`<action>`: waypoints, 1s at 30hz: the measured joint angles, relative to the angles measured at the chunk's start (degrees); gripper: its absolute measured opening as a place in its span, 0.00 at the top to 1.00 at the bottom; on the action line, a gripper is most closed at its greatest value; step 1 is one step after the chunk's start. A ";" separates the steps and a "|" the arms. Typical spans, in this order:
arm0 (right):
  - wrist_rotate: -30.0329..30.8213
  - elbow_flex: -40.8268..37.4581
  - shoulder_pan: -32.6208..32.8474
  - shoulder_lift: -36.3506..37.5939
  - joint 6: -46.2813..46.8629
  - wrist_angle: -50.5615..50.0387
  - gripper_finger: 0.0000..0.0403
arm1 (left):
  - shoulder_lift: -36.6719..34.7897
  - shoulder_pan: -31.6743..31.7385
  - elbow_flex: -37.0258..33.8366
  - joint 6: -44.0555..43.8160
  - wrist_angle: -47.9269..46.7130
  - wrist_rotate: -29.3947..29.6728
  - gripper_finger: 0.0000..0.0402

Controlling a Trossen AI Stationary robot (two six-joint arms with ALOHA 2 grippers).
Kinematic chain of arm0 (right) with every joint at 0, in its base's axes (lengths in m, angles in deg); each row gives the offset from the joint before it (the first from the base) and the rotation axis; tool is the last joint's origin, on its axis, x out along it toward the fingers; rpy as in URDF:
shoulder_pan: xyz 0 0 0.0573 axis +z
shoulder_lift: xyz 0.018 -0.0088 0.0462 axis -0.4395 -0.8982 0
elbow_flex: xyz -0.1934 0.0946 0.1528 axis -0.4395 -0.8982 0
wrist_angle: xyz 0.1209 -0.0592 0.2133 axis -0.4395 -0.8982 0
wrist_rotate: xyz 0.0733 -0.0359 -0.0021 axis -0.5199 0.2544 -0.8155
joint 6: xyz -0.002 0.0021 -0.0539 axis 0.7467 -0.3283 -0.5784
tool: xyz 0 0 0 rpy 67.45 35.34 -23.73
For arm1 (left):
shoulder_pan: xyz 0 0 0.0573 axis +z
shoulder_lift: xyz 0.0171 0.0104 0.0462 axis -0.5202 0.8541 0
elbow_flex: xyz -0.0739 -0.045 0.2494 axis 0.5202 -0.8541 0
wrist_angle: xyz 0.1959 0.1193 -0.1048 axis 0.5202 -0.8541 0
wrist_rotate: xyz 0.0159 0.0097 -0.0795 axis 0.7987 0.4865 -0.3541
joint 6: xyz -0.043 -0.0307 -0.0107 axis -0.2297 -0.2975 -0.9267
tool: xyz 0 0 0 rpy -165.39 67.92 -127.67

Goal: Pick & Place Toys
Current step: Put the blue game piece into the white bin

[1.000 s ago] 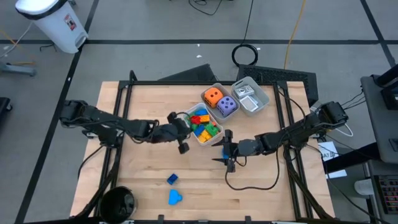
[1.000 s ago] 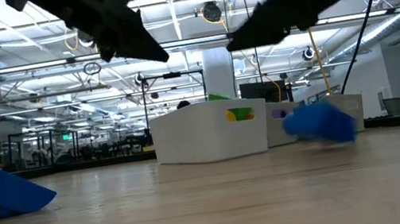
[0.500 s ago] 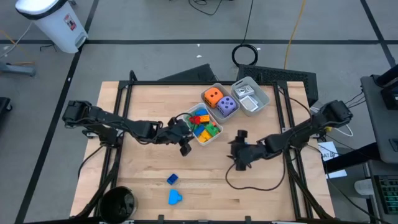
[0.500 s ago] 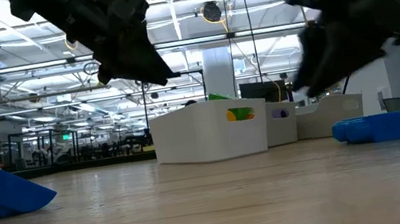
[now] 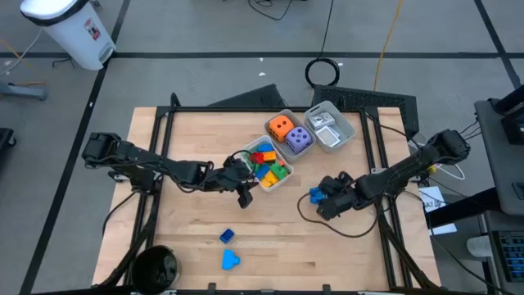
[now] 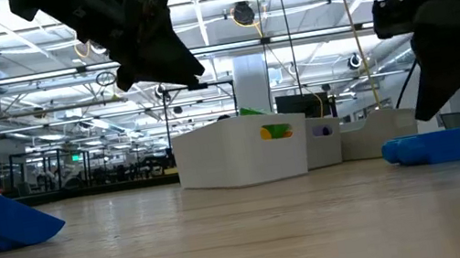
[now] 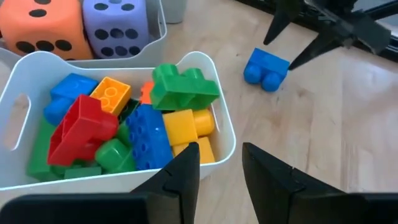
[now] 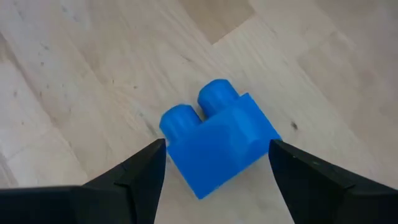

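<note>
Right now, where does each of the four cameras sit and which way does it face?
High: overhead, straight down on the table; both arms show.
Low: table height, level across to the white tray; arms drop in from above.
Left wrist: on the left arm, looking past the open left gripper at the brick tray.
Right wrist: on the right arm, open right gripper straddling the blue brick.
Shared: all four show that blue brick.

Wooden table (image 5: 196, 131): three trays (image 5: 282, 176) at back, blue brick (image 5: 315, 195) right, two blue bricks (image 5: 228, 236) near front.
</note>
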 joint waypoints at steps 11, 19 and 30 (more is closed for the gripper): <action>0.35 -1.16 -5.01 -9.05 -3.36 11.12 0.30 | 0.00 0.00 0.00 -0.16 0.79 -0.01 0.68; -0.52 -1.35 -9.42 -12.23 -0.12 11.41 0.25 | 0.00 0.00 0.00 -0.19 0.74 0.01 0.68; -1.57 -1.44 -7.16 -11.43 -18.39 20.72 0.26 | -0.02 0.00 0.00 -0.34 0.76 0.01 0.68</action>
